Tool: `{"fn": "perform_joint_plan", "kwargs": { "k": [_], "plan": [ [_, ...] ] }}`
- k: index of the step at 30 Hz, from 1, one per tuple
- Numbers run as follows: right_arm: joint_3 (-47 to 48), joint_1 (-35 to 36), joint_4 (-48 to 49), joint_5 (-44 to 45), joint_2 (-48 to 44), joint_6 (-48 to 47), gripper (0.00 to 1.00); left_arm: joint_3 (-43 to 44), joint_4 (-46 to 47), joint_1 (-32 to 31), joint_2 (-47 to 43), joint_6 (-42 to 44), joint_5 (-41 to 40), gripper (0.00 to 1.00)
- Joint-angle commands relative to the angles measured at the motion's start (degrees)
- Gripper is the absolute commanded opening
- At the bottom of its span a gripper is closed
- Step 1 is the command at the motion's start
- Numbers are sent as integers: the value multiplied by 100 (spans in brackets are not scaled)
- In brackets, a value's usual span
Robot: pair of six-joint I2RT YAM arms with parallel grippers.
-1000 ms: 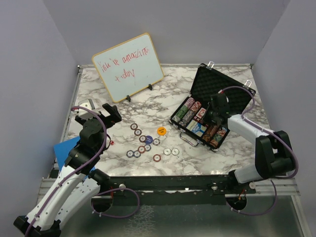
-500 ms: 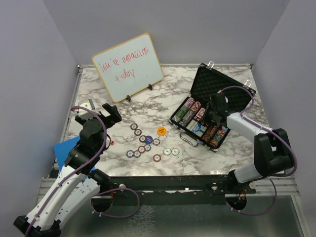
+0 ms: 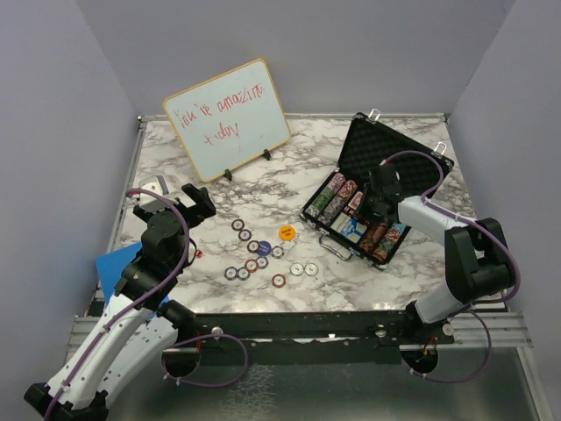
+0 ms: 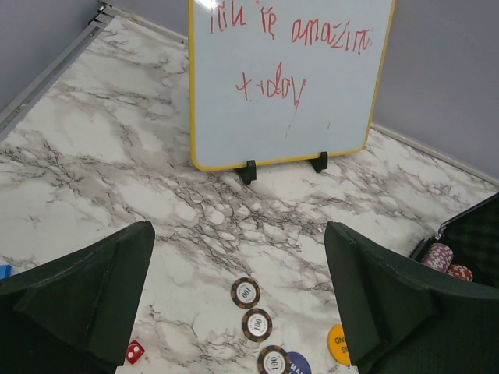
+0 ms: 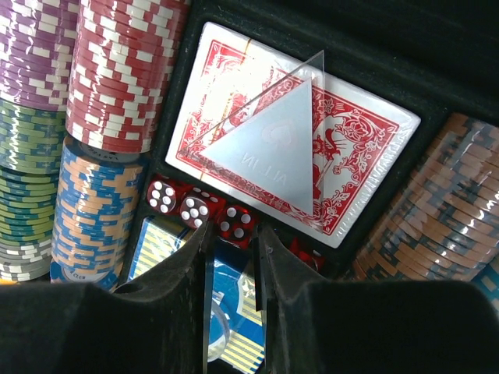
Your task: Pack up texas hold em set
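While R claw (image 5: 232, 238) hovers above dice (image 5: 192, 210), case (image 3: 379, 145) open

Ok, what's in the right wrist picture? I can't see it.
The right gripper hangs, fingers slightly apart, over a row of red dice and a blue pack inside the black case. Beyond lies a red card deck with a clear triangle on top, and stacks of poker chips fill both sides.

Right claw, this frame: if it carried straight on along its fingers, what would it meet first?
Most likely the row of red dice in the briefcase. The right claw has its tips right at them, with the red card deck just beyond. How much gap remains above the dice is unclear.
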Motion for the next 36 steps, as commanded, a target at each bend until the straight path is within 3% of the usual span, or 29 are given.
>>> {"fn": "perform_joint_plan", "kwargs": {
  "k": [1, 8, 13, 17, 26, 36],
  "plan": [
    [170, 5, -43, 59, -118, -141, 26, -28, 63, -11, -1, 33, 67, 99],
    [275, 6, -389, 347, -223, -53, 37, -29, 63, -11, -2, 38, 67, 99],
    [271, 6, -439, 456, -212, -47, 39, -37, 54, -11, -15, 33, 75, 99],
    [246, 4, -345, 351, -166, -94, 37, -37, 55, -11, -10, 33, 73, 99],
    [226, 1, -181, 295, 81, 2, 22, -36, 42, -11, -11, 33, 76, 99],
    [445, 2, -183, 292, -35, -528, 27, -36, 13, -11, -50, 37, 60, 99]
  ]
}}
